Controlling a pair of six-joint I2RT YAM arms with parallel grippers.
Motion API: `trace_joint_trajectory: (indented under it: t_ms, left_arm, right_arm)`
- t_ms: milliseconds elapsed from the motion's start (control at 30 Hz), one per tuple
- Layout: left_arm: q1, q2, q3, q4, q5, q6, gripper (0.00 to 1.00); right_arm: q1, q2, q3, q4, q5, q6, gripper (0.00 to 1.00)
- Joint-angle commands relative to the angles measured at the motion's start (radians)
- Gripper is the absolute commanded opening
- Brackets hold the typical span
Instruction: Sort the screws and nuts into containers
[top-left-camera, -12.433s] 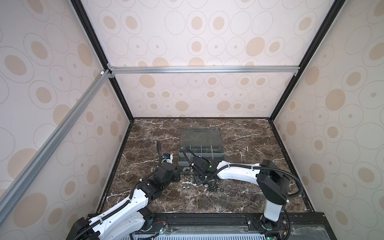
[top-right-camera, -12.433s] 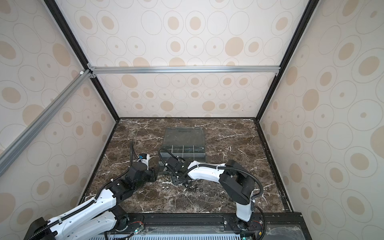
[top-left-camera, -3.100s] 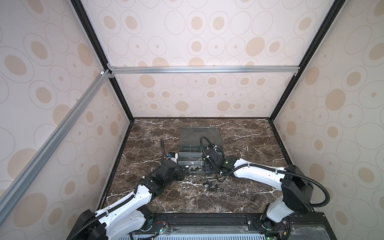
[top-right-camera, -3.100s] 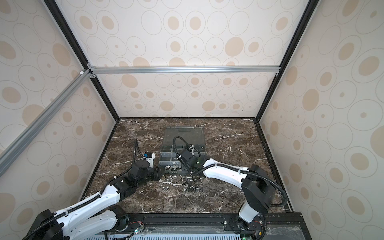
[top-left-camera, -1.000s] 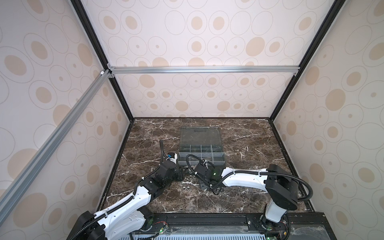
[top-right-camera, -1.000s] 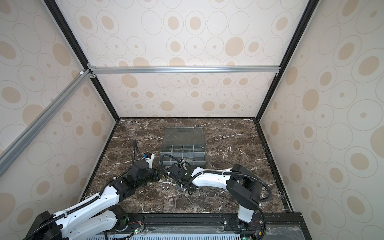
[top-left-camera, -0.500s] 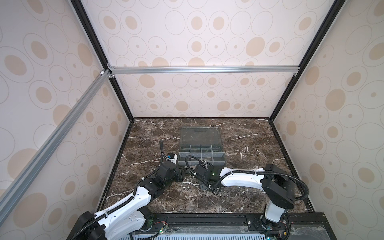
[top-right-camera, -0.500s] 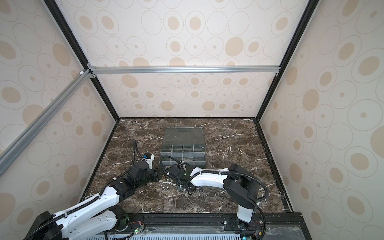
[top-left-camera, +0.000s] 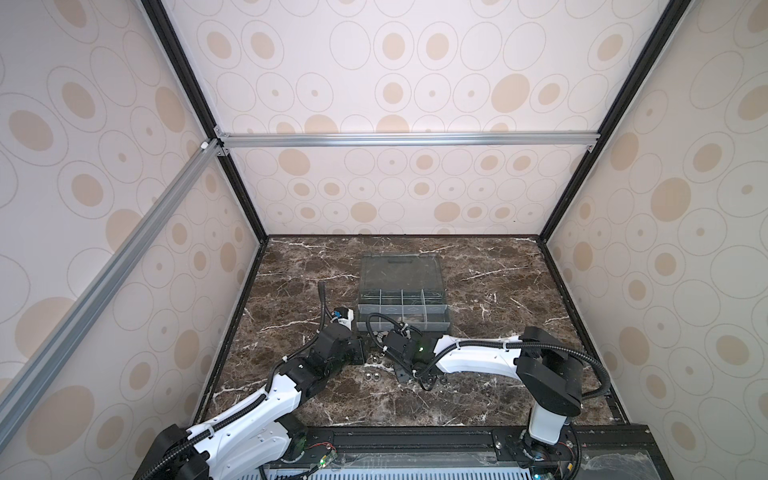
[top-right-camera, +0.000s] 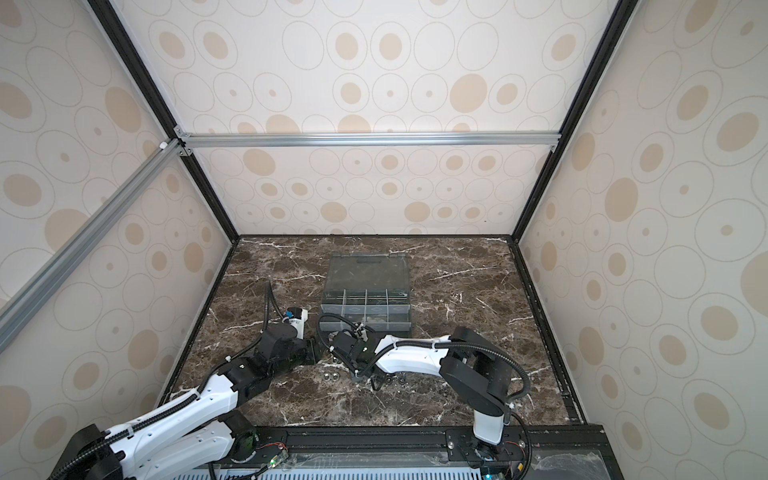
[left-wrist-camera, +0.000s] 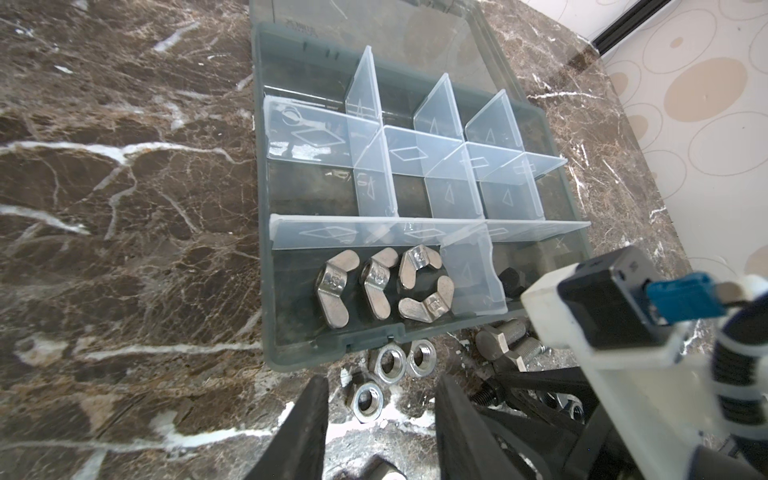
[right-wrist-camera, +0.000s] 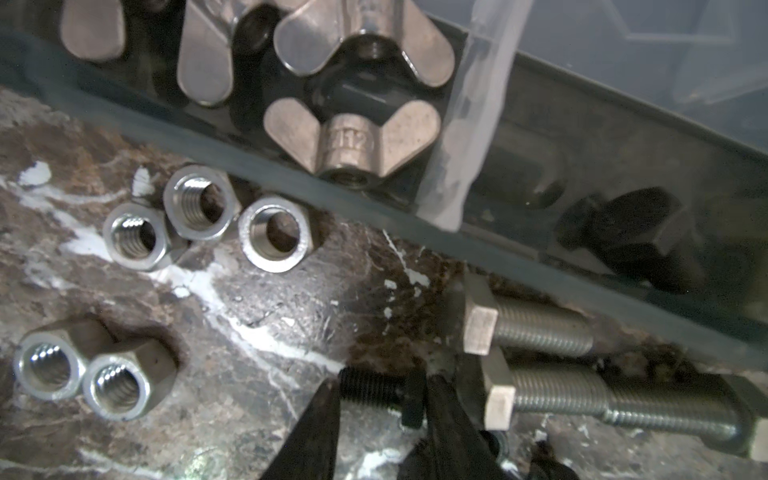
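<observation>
The dark grey box of containers (top-left-camera: 402, 308) (top-right-camera: 365, 308) lies open mid-table. Several silver wing nuts (left-wrist-camera: 382, 286) fill its near-left compartment, and a black piece (right-wrist-camera: 623, 237) lies in the adjoining one. Three silver hex nuts (left-wrist-camera: 392, 357) (right-wrist-camera: 199, 208) and three silver screws (right-wrist-camera: 536, 328) lie on the marble against the box front. My left gripper (left-wrist-camera: 380, 399) (top-left-camera: 362, 353) is open and straddles one hex nut (left-wrist-camera: 368, 399). My right gripper (right-wrist-camera: 378, 395) (top-left-camera: 404, 376) is open, with a black screw (right-wrist-camera: 374, 388) lying lengthwise on the table between its fingers.
Two more hex nuts (right-wrist-camera: 83, 374) (top-left-camera: 372, 376) sit nearer the front edge. The clear lid (top-left-camera: 400, 270) lies flat behind the box. My two grippers work close together in front of the box. Patterned walls enclose the marble table (top-left-camera: 498, 291).
My right arm has come back from over the box to the table in front of it and shifted slightly left in the last second. My left arm has stayed put.
</observation>
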Motion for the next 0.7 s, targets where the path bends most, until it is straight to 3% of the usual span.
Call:
trace_joint_trajectory:
  t_ms: [0,367,667]
  left_arm:
    - [0.009,-0.017,-0.005,0.004,-0.006,-0.012,0.43]
    - [0.009,-0.026,-0.009,-0.002,-0.004,-0.013,0.43]
    - [0.009,-0.03,-0.002,-0.009,-0.007,-0.01,0.43]
  right_arm:
    - [0.012,0.021,0.023,-0.034,0.007,0.016,0.42]
    - [0.014,0.056,0.047,-0.036,0.011,0.019,0.44]
    - [0.015,0.072,0.052,-0.036,0.001,0.018,0.33]
